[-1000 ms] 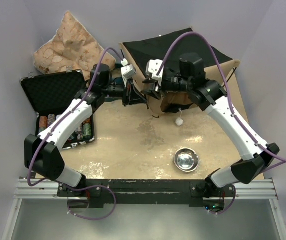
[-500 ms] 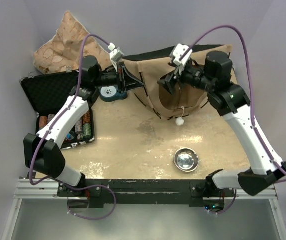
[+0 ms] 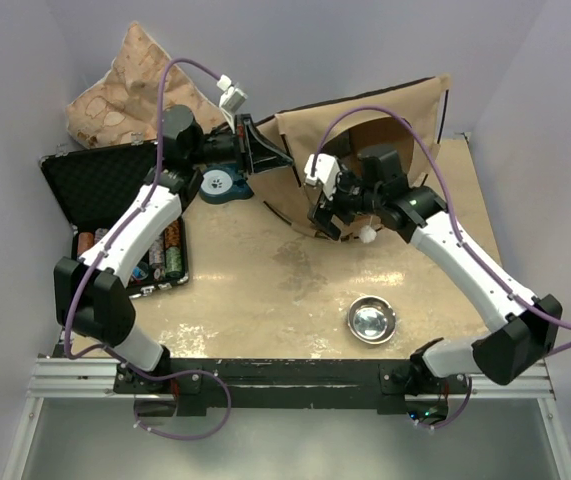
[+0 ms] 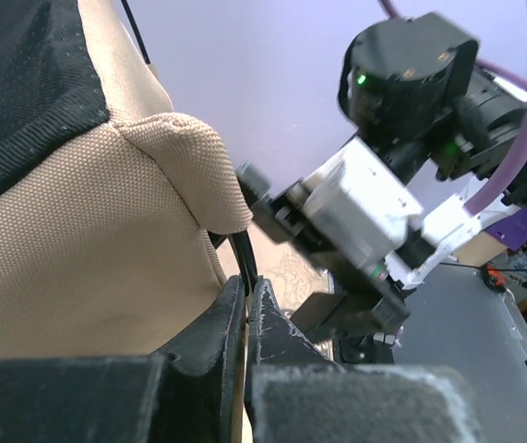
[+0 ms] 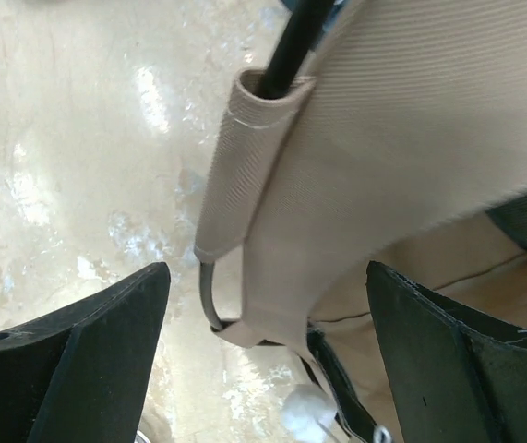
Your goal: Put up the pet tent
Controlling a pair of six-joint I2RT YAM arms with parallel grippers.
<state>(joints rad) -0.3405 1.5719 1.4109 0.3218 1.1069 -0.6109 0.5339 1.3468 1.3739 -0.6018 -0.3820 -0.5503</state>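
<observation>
The pet tent (image 3: 365,125) stands half raised at the back of the table, tan fabric with a dark entrance hole. My left gripper (image 3: 265,158) is shut on its left corner; in the left wrist view the jaws (image 4: 245,291) pinch a thin dark pole (image 4: 242,254) beside the tan fabric (image 4: 88,240). My right gripper (image 3: 327,215) is open at the tent's lower front edge. In the right wrist view its wide jaws (image 5: 269,268) straddle a pole sleeve (image 5: 245,157) without touching it, and the white pom-pom (image 5: 305,406) hangs below.
A star-patterned pillow (image 3: 130,90) leans in the back left corner. An open black case (image 3: 105,190) with poker chips lies at the left. A small blue object (image 3: 220,183) sits by the left gripper. A metal bowl (image 3: 372,318) rests near the front.
The right gripper has opened, let go of the tent and dropped to its lower front edge. The tent fabric has risen and spread toward the back right. The left gripper stayed shut.
</observation>
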